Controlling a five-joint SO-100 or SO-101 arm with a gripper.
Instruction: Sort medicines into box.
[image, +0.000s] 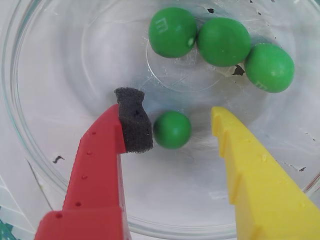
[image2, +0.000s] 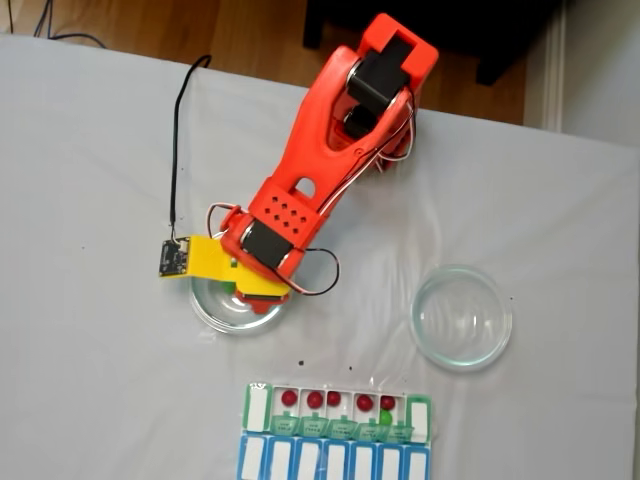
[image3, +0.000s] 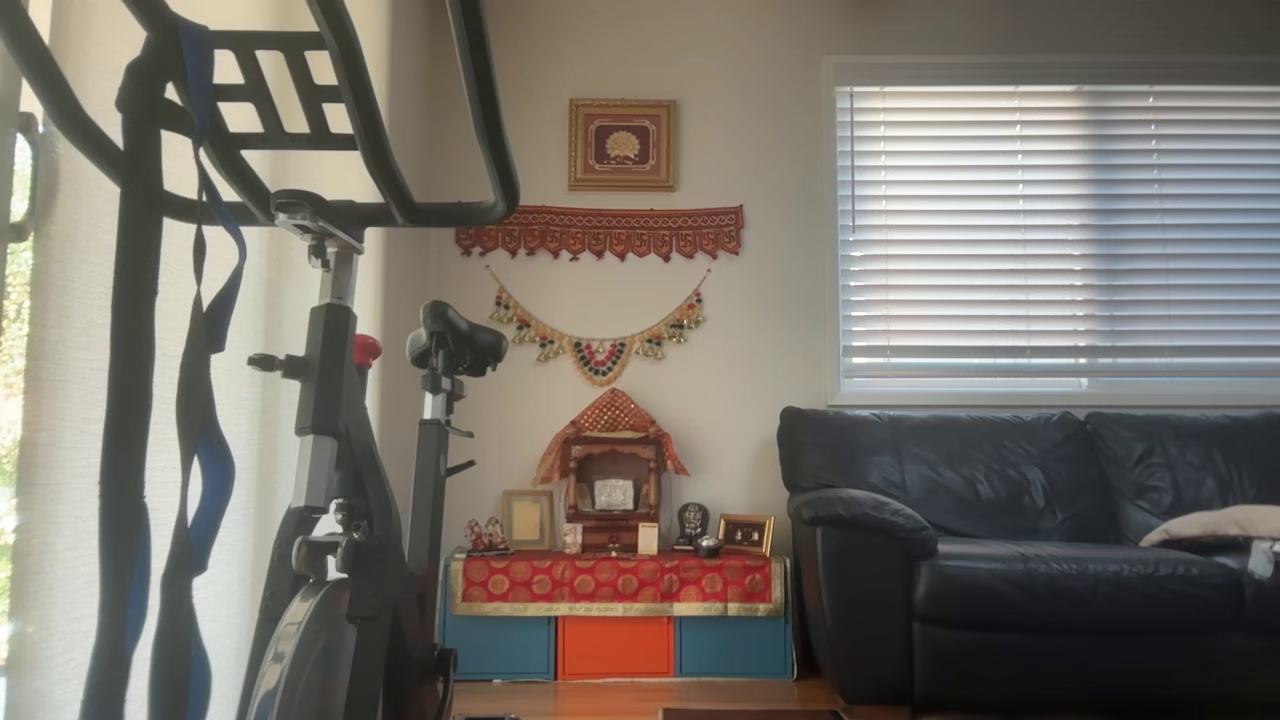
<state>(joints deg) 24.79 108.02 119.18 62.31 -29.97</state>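
claw (image: 182, 122) apart, straddling round green ball (image: 172, 129)

White-clothed table (image2: 90, 380) carries two glass dishes, one (image2: 237, 310) under the arm, one (image2: 462, 318) to the right, the green-lidded box (image2: 338, 410) touching the blue-lidded row (image2: 335, 460), plus the arm's base (image2: 385, 70).

Four bright green medicines (image: 172, 129) lie in a clear glass dish (image: 45, 165); the hand (image: 172, 122) has one red finger with a black foam pad and one yellow finger. On the white desk (image2: 90, 380), dark red medicines (image2: 314, 399) sit in the box (image2: 257, 407) with its translucent green lids, beside a blue-lidded row (image2: 300, 462).
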